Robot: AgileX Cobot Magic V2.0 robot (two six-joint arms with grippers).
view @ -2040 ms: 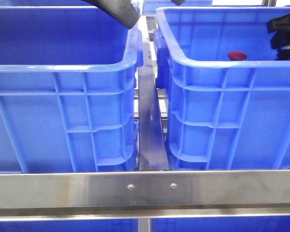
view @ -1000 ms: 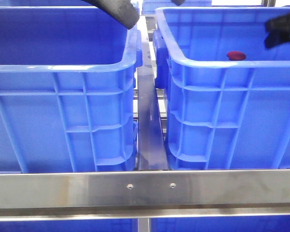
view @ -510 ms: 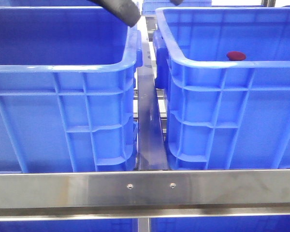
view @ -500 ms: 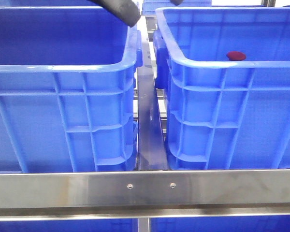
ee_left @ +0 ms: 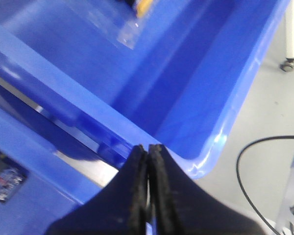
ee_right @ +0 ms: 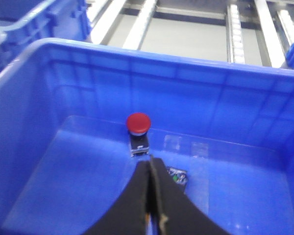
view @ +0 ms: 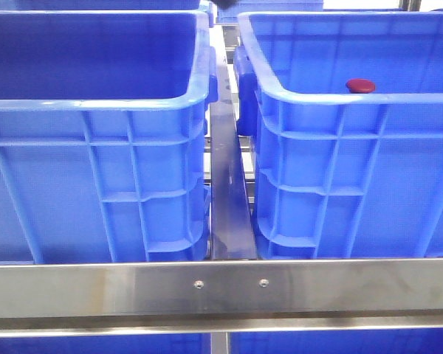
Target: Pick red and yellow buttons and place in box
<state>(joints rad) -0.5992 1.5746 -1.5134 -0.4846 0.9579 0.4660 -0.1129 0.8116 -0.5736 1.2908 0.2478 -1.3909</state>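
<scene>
I see the red button (ee_right: 138, 123) standing in the right box (view: 295, 94). My left gripper (ee_left: 148, 149) and right gripper (ee_right: 151, 169) both have jaws pressed together, empty.

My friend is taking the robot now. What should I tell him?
Left gripper: shut, holding nothing, above a blue crate's rim.
Right gripper: shut, holding nothing, over the right blue crate.
Red button: standing on that crate's floor near the far wall; also seen from the front.
A small green-marked part lies beside it.
No yellow button clearly seen.
Left to do: cannot tell whether the red one is already delivered; look for any yellow ones.
</scene>
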